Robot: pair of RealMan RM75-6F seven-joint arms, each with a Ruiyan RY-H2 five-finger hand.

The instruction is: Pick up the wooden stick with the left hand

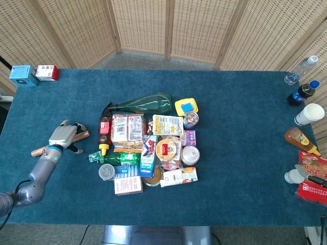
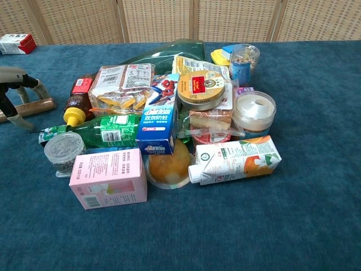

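Observation:
The wooden stick lies slanted on the blue cloth, left of the pile of groceries. My left hand sits over its middle, palm down, and hides that part. In the chest view the stick still rests on the cloth. There the left hand straddles it, with the fingers behind and the thumb in front, apart from the wood. Only a sliver of my right hand shows at the right edge of the head view, among snack packets.
A heap of groceries fills the table's middle, with a brown sauce bottle and a green bottle closest to the stick. Two small boxes stand at the far left corner. Bottles and a paper cup line the right edge.

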